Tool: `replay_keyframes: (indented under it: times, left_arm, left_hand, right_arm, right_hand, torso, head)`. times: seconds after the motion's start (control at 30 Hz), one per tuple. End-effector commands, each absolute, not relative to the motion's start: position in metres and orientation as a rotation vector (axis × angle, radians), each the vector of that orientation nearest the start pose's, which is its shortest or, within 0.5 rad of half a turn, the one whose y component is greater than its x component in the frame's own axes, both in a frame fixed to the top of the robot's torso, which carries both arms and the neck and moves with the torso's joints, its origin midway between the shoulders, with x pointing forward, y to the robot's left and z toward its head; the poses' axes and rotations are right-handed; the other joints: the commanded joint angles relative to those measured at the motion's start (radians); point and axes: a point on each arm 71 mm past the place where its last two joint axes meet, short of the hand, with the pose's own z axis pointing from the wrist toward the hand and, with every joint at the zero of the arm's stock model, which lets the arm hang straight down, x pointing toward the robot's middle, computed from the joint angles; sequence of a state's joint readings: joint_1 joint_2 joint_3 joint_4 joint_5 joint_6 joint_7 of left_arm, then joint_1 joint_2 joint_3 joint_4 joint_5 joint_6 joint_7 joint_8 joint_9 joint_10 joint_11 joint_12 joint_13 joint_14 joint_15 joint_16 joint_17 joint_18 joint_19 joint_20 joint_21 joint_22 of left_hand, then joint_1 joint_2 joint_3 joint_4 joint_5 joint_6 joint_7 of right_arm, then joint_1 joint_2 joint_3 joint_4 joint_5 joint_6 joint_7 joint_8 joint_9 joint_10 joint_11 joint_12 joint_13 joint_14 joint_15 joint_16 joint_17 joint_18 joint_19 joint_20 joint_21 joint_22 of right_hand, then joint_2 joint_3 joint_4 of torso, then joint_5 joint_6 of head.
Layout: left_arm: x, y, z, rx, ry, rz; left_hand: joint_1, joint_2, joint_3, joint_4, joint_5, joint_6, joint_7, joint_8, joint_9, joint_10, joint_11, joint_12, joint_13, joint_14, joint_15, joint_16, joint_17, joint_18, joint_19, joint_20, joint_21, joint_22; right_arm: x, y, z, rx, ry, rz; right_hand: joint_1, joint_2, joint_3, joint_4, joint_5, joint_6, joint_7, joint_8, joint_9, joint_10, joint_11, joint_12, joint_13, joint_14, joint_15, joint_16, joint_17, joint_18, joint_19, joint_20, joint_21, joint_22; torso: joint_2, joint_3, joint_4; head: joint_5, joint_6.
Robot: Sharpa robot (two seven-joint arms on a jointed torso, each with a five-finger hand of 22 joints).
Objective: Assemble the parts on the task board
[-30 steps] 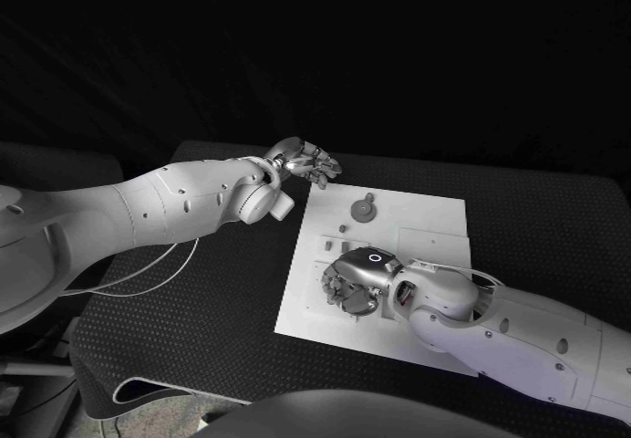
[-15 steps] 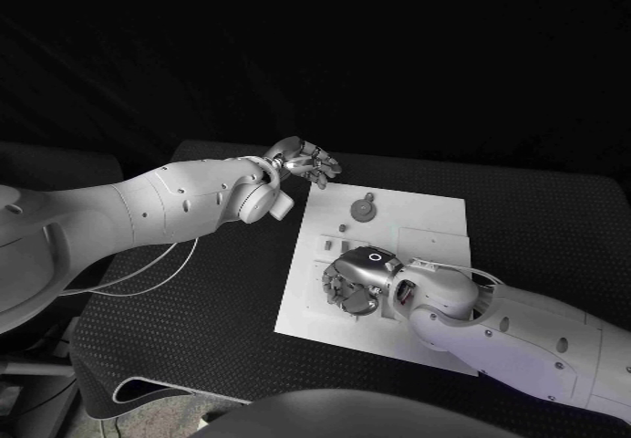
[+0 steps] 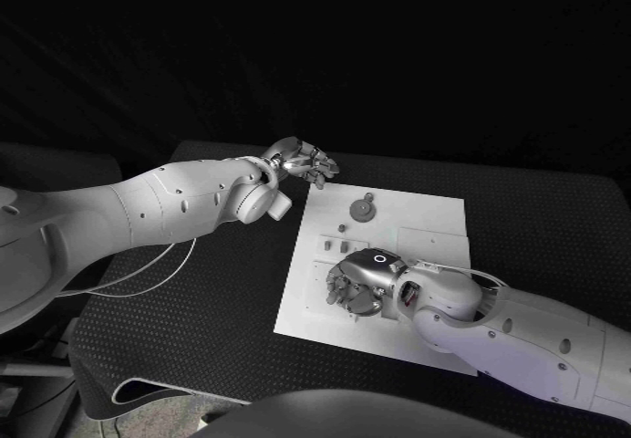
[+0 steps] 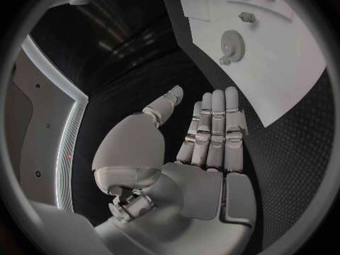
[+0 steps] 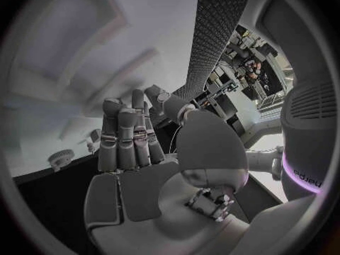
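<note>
Black table [image 3: 197,301] bears the task board [image 3: 428,219]; left hand [image 3: 303,162] released, right hand [image 3: 362,285] unclear

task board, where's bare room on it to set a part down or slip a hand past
Bare patches on the white task board: its far right corner beside the round grey gear part, and its near left corner. The middle is crowded, where the silver right hand hangs over small parts. The silver left hand hovers off the far left corner.
</note>
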State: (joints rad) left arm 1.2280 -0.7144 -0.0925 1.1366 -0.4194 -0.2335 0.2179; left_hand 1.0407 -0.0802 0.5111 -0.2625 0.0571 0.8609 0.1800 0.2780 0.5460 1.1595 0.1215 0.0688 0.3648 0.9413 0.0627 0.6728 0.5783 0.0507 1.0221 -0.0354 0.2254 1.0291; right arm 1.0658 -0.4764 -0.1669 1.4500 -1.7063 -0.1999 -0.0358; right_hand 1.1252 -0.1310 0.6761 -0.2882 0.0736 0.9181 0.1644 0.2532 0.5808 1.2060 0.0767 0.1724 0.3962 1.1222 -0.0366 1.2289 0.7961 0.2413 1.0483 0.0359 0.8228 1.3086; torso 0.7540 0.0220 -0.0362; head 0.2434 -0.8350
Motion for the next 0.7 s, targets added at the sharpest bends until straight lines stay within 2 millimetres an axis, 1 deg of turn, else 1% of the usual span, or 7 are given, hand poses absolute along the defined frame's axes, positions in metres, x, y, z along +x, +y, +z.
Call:
replay_keyframes:
  times: [0.03,0.43,0.6,0.7]
  left_arm:
    - [0.549,0.255,-0.208,-0.78,1.641,-1.126]
    - [0.549,0.256,-0.208,-0.78,1.64,-1.124]
    - [0.549,0.256,-0.208,-0.781,1.639,-1.122]
    - [0.55,0.258,-0.208,-0.783,1.637,-1.118]
  left_hand:
    - [-0.009,-0.001,-0.002,0.004,0.005,-0.006,-0.003,0.005,-0.001,-0.009,0.0,-0.001,-0.001,0.004,0.004,-0.004,0.002,0.02,0.002,0.003,-0.007,0.0]
    - [-0.009,-0.002,-0.002,0.004,0.005,-0.006,-0.002,0.004,-0.001,-0.009,0.0,-0.001,-0.001,0.004,0.004,-0.005,0.003,0.02,0.002,0.003,-0.007,0.0]
    - [-0.009,-0.002,-0.002,0.004,0.005,-0.006,-0.002,0.005,-0.001,-0.009,0.0,-0.001,-0.001,0.004,0.004,-0.005,0.003,0.02,0.002,0.003,-0.007,0.0]
    - [-0.009,-0.002,-0.002,0.004,0.005,-0.006,-0.002,0.005,-0.001,-0.009,0.0,-0.001,-0.001,0.004,0.004,-0.006,0.003,0.02,0.002,0.003,-0.007,0.0]
  right_arm:
    - [0.407,-0.029,-0.286,-0.688,1.793,0.878]
    - [0.406,-0.032,-0.279,-0.63,1.73,0.932]
    - [0.405,-0.036,-0.274,-0.57,1.703,0.964]
    - [0.406,-0.04,-0.265,-0.519,1.669,0.985]
  right_hand:
    - [0.002,-0.011,-0.006,0.0,0.005,-0.007,-0.001,-0.006,-0.001,-0.008,-0.002,-0.004,-0.002,-0.007,0.001,-0.003,0.002,0.021,-0.007,0.002,-0.001,0.018]
    - [0.008,-0.013,-0.009,0.0,0.005,-0.01,0.0,-0.007,-0.003,-0.009,-0.002,-0.004,-0.001,-0.005,0.001,-0.001,0.003,0.021,-0.005,0.001,0.001,0.018]
    - [0.018,-0.016,-0.015,0.001,0.006,-0.012,0.002,-0.009,-0.006,-0.012,-0.001,-0.007,0.0,0.006,0.002,0.011,0.008,0.021,0.007,-0.003,0.01,0.02]
    - [0.02,-0.018,-0.019,0.003,0.006,-0.025,0.004,-0.015,-0.01,-0.028,0.004,-0.017,-0.004,0.015,0.007,0.018,0.011,0.021,0.016,-0.007,0.017,0.02]
  torso:
    - [0.0,0.0002,0.0005]
    - [0.0,0.0,0.0002]
    - [0.0,0.0,0.0]
    - [-0.001,0.0006,-0.0008]
  head:
    - [-0.001,0.0]
    - [-0.002,0.001]
    - [-0.005,0.003]
    - [-0.008,0.01]
